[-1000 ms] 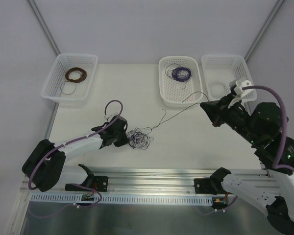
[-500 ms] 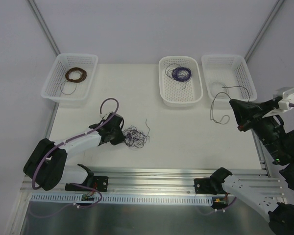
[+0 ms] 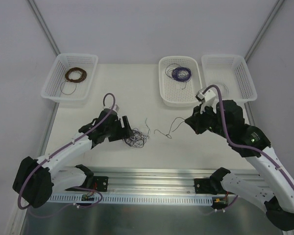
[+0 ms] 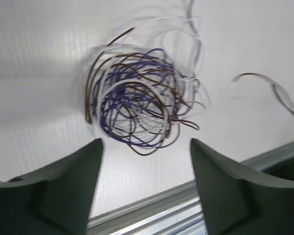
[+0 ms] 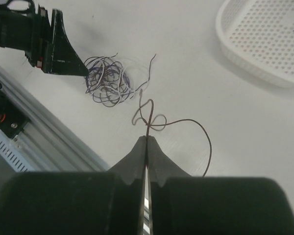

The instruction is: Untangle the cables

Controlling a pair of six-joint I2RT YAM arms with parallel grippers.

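The cables are a small knot point(image 3: 136, 139) of purple, brown and white hair-thin wires lying on the white table near the front rail. My left gripper point(image 3: 129, 128) is just left of the knot and stands open. In the left wrist view the knot point(image 4: 142, 103) lies beyond the gripper point(image 4: 146, 143), with nothing between the fingers. My right gripper point(image 3: 187, 122) is shut on a separate brown wire point(image 3: 167, 131) that loops toward the knot. In the right wrist view the pinch point(image 5: 147, 138) holds the wire point(image 5: 186, 122), and the knot point(image 5: 108, 81) lies farther off.
Three white baskets line the back: one with a brown coil point(image 3: 69, 77), one with a purple coil point(image 3: 180, 81), one with a white coil point(image 3: 229, 76). The metal rail point(image 3: 152, 176) runs along the near edge. A loose wire end point(image 4: 274, 90) lies right of the knot.
My left gripper has opened and let go of the knot. The right arm has swung back from the right side toward the table's middle, carrying the brown wire.
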